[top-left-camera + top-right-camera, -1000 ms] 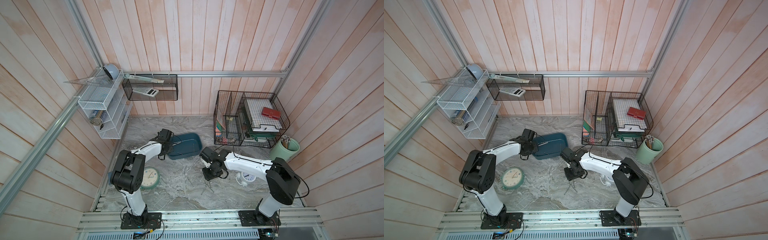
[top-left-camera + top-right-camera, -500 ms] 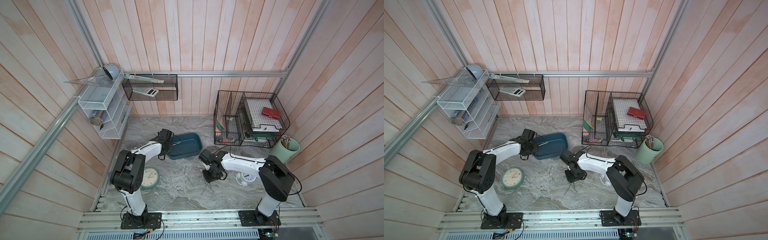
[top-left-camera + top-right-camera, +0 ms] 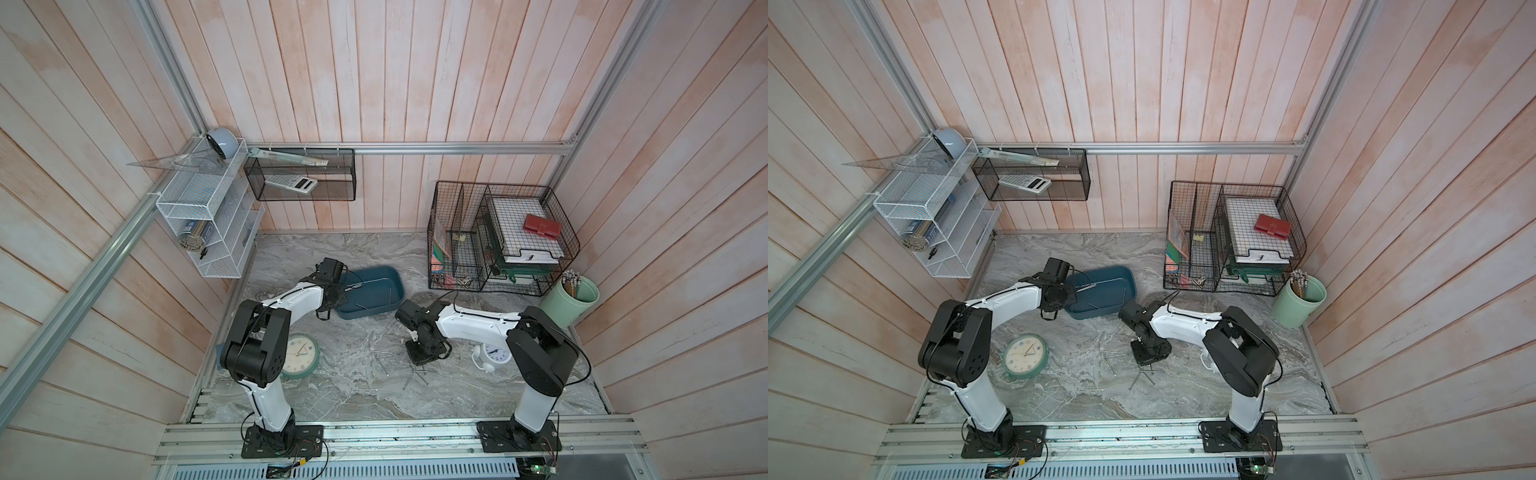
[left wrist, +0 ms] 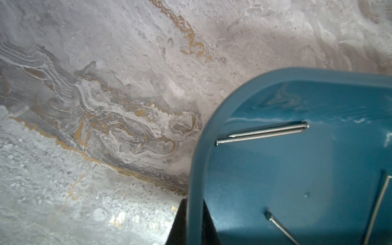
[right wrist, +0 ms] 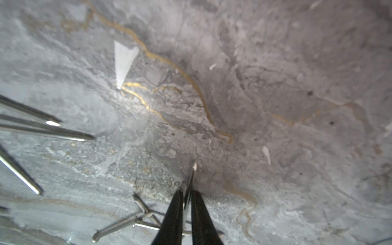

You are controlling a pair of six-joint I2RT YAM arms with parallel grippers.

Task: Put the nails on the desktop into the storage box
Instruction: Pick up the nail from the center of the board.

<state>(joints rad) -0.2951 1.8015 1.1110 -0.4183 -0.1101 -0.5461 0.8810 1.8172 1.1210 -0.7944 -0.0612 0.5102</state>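
Right gripper (image 5: 186, 194), down at grey marble desktop (image 5: 275, 84), is closing on one thin silver nail (image 5: 192, 176) among others; left gripper (image 4: 194, 210) clamps teal storage box (image 4: 212, 118) rim.

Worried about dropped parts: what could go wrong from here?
1. The right gripper is closing on one thin silver metal nail between its fingertips; it may pivot or slip on lifting.
2. Other crossed silver nails lie right beside that gripper and could be dragged along.
3. The left gripper clamps just the rim of the dark teal plastic storage box; a jolt could shift it.
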